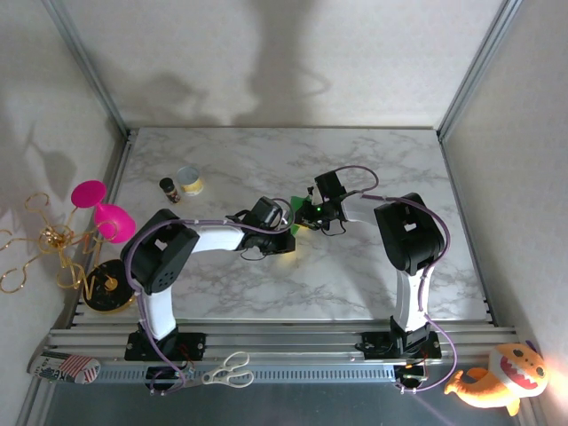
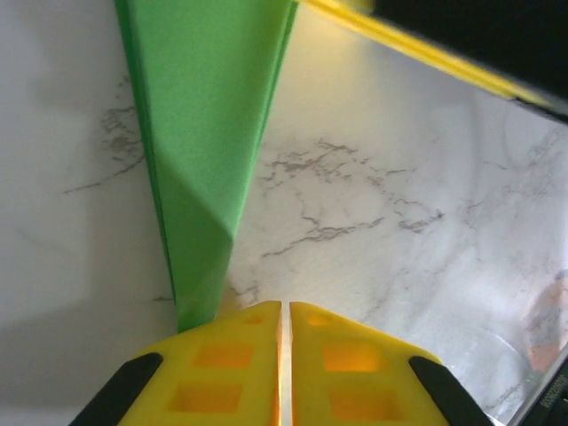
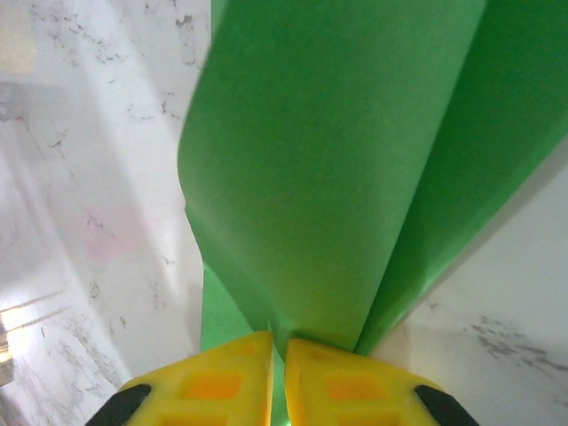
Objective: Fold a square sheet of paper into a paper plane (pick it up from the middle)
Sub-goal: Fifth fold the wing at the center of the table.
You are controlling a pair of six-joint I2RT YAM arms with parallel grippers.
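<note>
The paper plane (image 1: 298, 211) is bright-green paper folded into a narrow, pointed shape, lying mid-table between both arms. In the left wrist view its folded body (image 2: 209, 115) runs down to a tip that slips under the left finger. My left gripper (image 2: 285, 306) is shut, with only a bright sliver between its yellow fingers and no paper in the gap. It sits at the plane's near end (image 1: 284, 232). My right gripper (image 3: 278, 339) is shut on the plane, whose green folds (image 3: 328, 160) rise out of the jaws. In the top view it (image 1: 311, 215) meets the paper from the right.
A small dark bottle (image 1: 169, 189) and a round tin (image 1: 189, 180) stand at the back left. Pink cups (image 1: 102, 213) and a gold wire stand (image 1: 35, 253) sit off the table's left edge. Scissors (image 1: 226, 371) lie on the front rail.
</note>
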